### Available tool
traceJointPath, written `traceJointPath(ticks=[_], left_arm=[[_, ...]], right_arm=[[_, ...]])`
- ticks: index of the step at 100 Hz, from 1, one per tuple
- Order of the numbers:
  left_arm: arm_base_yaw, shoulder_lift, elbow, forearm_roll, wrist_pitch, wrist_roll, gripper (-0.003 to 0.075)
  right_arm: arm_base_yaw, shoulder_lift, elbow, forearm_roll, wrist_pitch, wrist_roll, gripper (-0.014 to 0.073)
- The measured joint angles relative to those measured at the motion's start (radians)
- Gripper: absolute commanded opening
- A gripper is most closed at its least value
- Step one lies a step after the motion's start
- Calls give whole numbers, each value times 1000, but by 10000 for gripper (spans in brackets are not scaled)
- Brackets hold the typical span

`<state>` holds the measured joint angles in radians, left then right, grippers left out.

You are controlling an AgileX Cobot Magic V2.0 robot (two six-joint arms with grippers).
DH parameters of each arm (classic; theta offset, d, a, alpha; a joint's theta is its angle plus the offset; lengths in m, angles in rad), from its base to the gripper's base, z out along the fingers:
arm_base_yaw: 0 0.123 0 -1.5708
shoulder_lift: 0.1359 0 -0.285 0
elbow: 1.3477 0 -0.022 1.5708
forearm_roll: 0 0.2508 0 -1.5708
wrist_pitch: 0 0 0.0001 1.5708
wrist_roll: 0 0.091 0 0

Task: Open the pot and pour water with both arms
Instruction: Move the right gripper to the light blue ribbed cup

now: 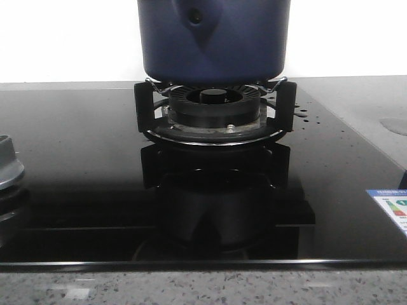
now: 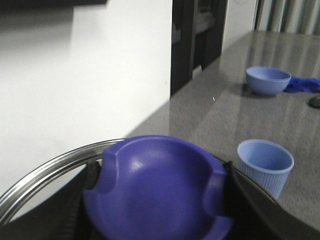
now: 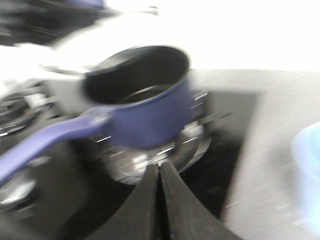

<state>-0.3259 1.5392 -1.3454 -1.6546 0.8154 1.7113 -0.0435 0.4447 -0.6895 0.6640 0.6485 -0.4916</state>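
The navy-blue pot (image 1: 213,38) stands on the burner grate at the back centre of the front view. In the right wrist view the pot (image 3: 150,115) is open with no lid on it, its dark inside showing, and its long blue handle (image 3: 45,145) points away to one side. My right gripper (image 3: 160,167) is shut and empty, held up away from the burner; this view is blurred. My left gripper (image 2: 160,200) is shut on the blue lid knob (image 2: 160,190) of the glass lid (image 2: 50,167), held away from the pot over the counter. Neither gripper shows in the front view.
The gas burner (image 1: 213,108) sits on a black glass hob with a grey metal knob at its left edge and a label sticker (image 1: 391,210) at its right. A light blue cup (image 2: 265,165), a blue bowl (image 2: 267,80) and a dark blue cloth (image 2: 305,84) are on the grey counter.
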Motion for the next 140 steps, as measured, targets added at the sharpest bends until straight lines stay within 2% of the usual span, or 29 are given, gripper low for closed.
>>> traceJointPath(ticks=[11, 25, 29, 38, 45, 71, 84, 99, 116, 140], left_arm=[[19, -69, 0, 1, 2, -35, 316], [32, -148, 0, 19, 14, -75, 316], [35, -169, 0, 28, 20, -78, 316], [35, -203, 0, 35, 28, -83, 316], [35, -224, 0, 39, 40, -86, 316], [35, -240, 0, 58, 79, -106, 316], [35, -240, 0, 74, 84, -121, 316], [35, -240, 0, 94, 86, -129, 316], [35, -240, 0, 103, 86, -129, 316], [35, -240, 0, 103, 87, -130, 316]], right_arm=[[0, 0, 0, -113, -59, 0, 107], [0, 2, 0, -268, -90, 0, 293], [0, 2, 0, -296, -90, 0, 374], [0, 6, 2, -337, -95, 0, 500], [0, 18, 10, -348, -97, 0, 538], [0, 40, 20, -359, -136, 0, 533], [0, 40, 69, -392, -254, -2, 533], [0, 40, 216, -397, -430, 0, 533], [0, 40, 371, -296, -636, 0, 533], [0, 64, 411, -242, -692, 0, 533]])
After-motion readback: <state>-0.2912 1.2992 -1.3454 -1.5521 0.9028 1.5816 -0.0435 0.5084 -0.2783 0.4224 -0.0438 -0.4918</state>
